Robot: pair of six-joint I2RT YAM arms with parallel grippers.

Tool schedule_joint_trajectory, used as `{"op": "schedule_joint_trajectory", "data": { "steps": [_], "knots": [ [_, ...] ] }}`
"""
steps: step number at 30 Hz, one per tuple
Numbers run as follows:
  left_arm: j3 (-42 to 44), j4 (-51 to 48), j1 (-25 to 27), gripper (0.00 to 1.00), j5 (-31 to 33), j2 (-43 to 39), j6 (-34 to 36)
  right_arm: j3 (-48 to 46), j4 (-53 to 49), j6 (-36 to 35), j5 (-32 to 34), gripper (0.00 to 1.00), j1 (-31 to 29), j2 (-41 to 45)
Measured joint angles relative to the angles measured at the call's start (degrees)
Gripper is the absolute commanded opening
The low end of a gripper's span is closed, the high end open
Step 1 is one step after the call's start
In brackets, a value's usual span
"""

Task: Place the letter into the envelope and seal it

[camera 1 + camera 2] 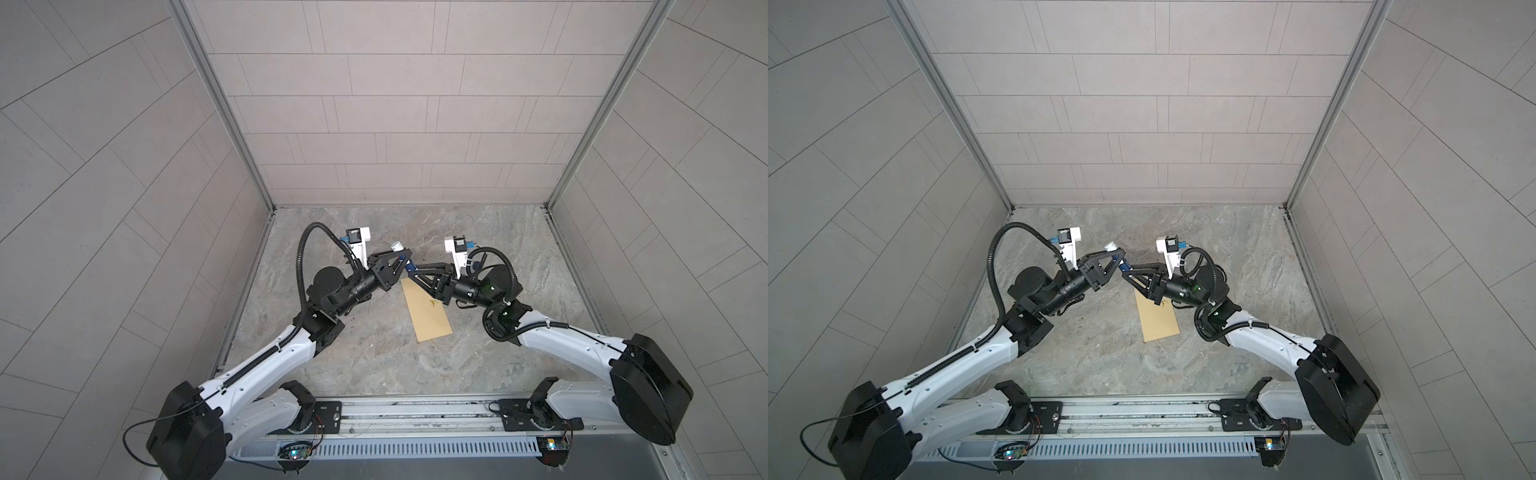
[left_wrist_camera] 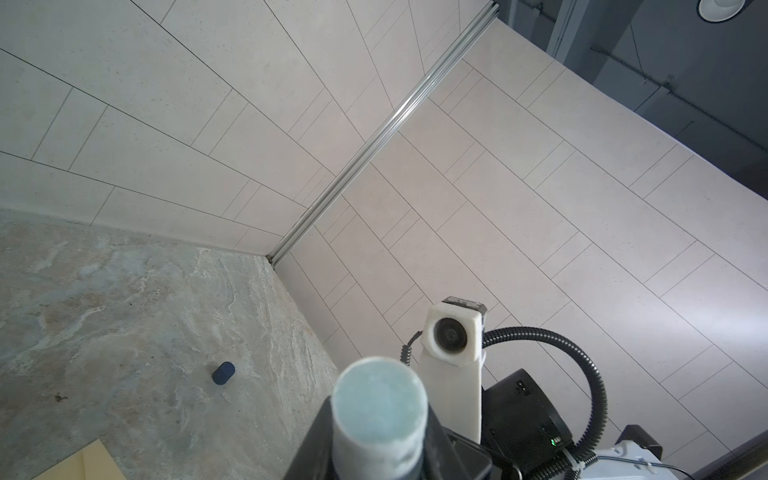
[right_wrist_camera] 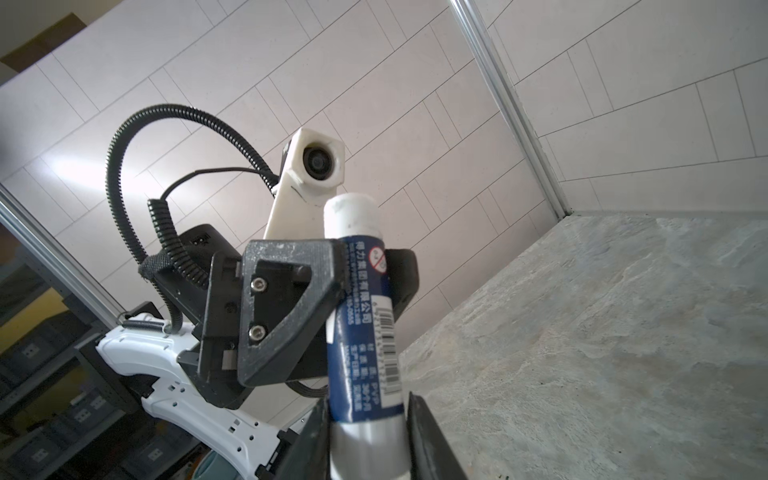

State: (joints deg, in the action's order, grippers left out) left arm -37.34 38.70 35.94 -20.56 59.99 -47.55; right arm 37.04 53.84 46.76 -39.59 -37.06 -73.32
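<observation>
Overhead, in both top views, we see the 2 arms meeting above the far end of the envelope point(image 1: 430, 316) point(image 1: 1158, 320). It lies flat and slanted on the table point(image 1: 374, 357). A small dark mark sits on its face; at this size we cannot tell what it is. The left gripper point(image 1: 402, 259) point(image 1: 1118, 257) and right gripper point(image 1: 413, 270) point(image 1: 1127, 273) sit tip to tip, raised off the table. A glue stick point(image 1: 397, 246) point(image 1: 1112, 246) runs through both, its white end poking out beyond the left gripper.

From the left wrist, we look straight down the glue stick point(image 2: 380, 399) at its pale, uncapped end. The left gripper's jaws are pinching the barrel, a dark finger point(image 2: 449, 457) on each side. A blue cap point(image 2: 223, 372) lies on its side on the table point(image 2: 124, 291), well apart from a corner of the envelope point(image 2: 83, 463) at the frame edge.

From the right wrist, the glue stick point(image 3: 365, 332) runs up the frame, showing a blue label with a barcode. The right gripper point(image 3: 368, 444) has its fingers point(image 3: 428, 444) flush against both sides of the pale base, pinching it. Higher up, the left gripper point(image 3: 361, 274) clamps the labelled part just below the white end.
</observation>
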Motion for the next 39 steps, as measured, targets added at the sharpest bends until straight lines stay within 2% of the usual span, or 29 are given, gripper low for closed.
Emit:
{"op": "schedule_joint_trajectory", "data": {
  "steps": [10,14,17,22,27,30,34,39],
  "knots": [
    [0.2,0.2,-0.2,0.00,-0.1,0.0,-0.7,0.0,0.3,-0.7,0.3,0.00,0.0,-0.3],
    [0.5,-0.2,-0.2,0.00,-0.2,0.1,-0.7,0.3,-8.0,-6.7,4.8,0.00,-1.6,3.3],
    [0.5,0.0,-0.2,0.00,-0.5,0.1,-0.9,3.1,-20.8,-15.9,15.6,0.00,-6.4,7.8],
    [0.5,1.3,-0.2,0.00,-0.8,0.0,-1.0,10.1,-36.6,-33.3,43.9,0.00,-19.1,9.6],
    [0.5,1.2,-0.3,0.00,-0.5,0.1,-0.8,16.3,-40.0,-48.7,71.4,0.00,-29.4,2.8],
    [0.5,0.5,-0.5,0.00,0.1,0.1,-0.7,18.5,-37.6,-56.8,84.1,0.00,-33.0,-2.4],
    [0.9,-0.2,-0.5,0.00,0.2,0.1,-0.7,19.5,-34.0,-64.2,93.9,0.00,-35.5,-6.6],
    [0.9,-0.3,-0.5,0.00,0.2,0.1,-0.7,19.5,-32.9,-67.4,97.0,0.00,-36.3,-7.3]
  ]
}}
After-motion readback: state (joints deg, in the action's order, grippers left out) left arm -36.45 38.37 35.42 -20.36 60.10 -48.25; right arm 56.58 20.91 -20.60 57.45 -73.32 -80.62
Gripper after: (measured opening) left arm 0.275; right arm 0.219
